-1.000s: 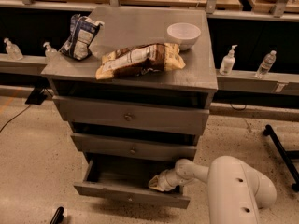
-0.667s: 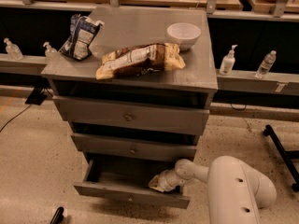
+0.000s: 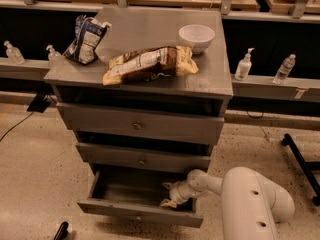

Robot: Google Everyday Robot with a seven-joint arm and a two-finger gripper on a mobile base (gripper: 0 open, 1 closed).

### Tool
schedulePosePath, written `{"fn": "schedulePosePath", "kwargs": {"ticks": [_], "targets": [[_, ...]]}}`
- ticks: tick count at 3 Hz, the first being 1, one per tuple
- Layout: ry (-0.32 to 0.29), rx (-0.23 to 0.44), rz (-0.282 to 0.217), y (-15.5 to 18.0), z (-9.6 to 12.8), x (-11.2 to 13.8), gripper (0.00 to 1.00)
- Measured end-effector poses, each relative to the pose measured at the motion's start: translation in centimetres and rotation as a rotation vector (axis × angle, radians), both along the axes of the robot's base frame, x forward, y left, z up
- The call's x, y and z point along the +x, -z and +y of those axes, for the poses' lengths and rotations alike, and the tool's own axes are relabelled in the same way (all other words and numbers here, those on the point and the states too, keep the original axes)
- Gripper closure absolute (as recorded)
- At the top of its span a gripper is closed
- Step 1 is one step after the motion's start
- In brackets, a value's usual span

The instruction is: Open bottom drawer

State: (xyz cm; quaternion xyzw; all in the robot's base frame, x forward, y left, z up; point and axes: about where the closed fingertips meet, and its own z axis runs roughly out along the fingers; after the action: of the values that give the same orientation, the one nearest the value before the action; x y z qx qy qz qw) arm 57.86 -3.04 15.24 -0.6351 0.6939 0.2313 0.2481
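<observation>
The grey chest has three drawers. Its bottom drawer point(image 3: 137, 213) is pulled out toward me, and its dark inside shows. The middle drawer point(image 3: 142, 158) and the top drawer point(image 3: 137, 125) above it each carry a small round knob. My white arm comes in from the lower right. My gripper point(image 3: 170, 196) reaches over the right part of the bottom drawer's front edge and sits inside the drawer. The knob of the bottom drawer is in sight.
On the chest top point(image 3: 210, 69) lie a brown snack bag point(image 3: 150, 64), a blue-and-white bag point(image 3: 86, 38) and a white bowl point(image 3: 196, 35). Bottles point(image 3: 243, 65) stand on a low ledge behind. A black stand leg point(image 3: 300, 159) lies on the floor at right.
</observation>
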Motion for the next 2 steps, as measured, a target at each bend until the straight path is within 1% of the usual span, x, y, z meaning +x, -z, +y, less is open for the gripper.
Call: {"fn": "schedulePosePath", "kwargs": {"ticks": [1,2], "targets": [[0.000,0.000,0.000,0.00,0.00,0.03,0.40],[0.038,0.026,-0.086,-0.09,0.31,0.90,0.64]]}}
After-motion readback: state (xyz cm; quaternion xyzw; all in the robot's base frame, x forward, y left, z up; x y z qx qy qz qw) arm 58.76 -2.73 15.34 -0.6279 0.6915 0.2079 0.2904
